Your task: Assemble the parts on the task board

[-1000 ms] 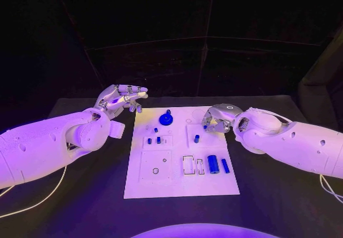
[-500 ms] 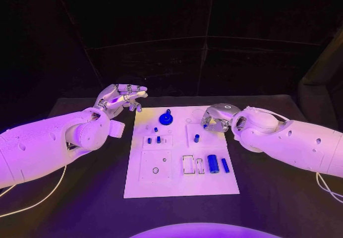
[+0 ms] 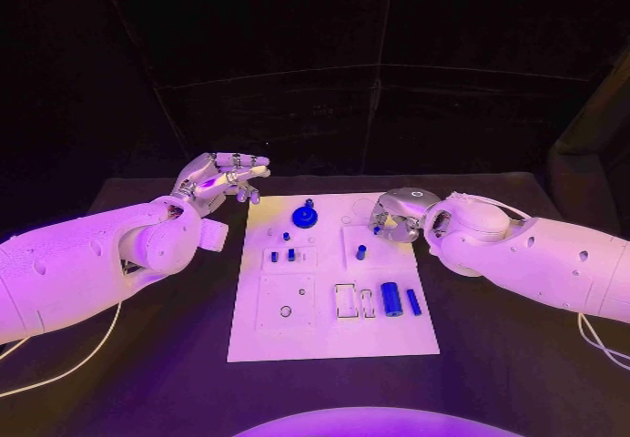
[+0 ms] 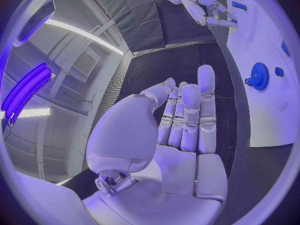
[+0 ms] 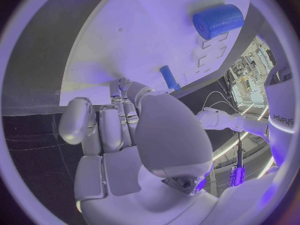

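— Black table (image 3: 157, 364) under dark drapes, with the white task board (image 3: 329, 328) lying in the middle of it. What do you make of the hands?

— Left hand (image 3: 223, 177) hovers off the board's far left corner, above the table. Its fingers are curled in toward the thumb and hold nothing; the left wrist view shows the palm (image 4: 181, 135) bare.

— And the right hand?

— Right hand (image 3: 394, 218) sits low over the board's far right corner. In the right wrist view its fingers (image 5: 103, 125) reach down to the white surface beside a small blue pin (image 5: 169, 78). Whether it pinches anything I cannot tell; the fingertips are hidden.

— Where are the parts?

— Blue gear (image 3: 305, 217) rests near the far edge of the board, closer to the left hand. A thick blue cylinder (image 3: 390, 295) and a thinner blue bar (image 3: 413, 303) lie side by side toward the near right. Small blue pegs (image 3: 282, 256) stand in the middle left block.

— Anything different from a second ago?

— Hardly. Both hands keep their places; the right arm has shifted very slightly toward the far edge. None of the parts has moved.
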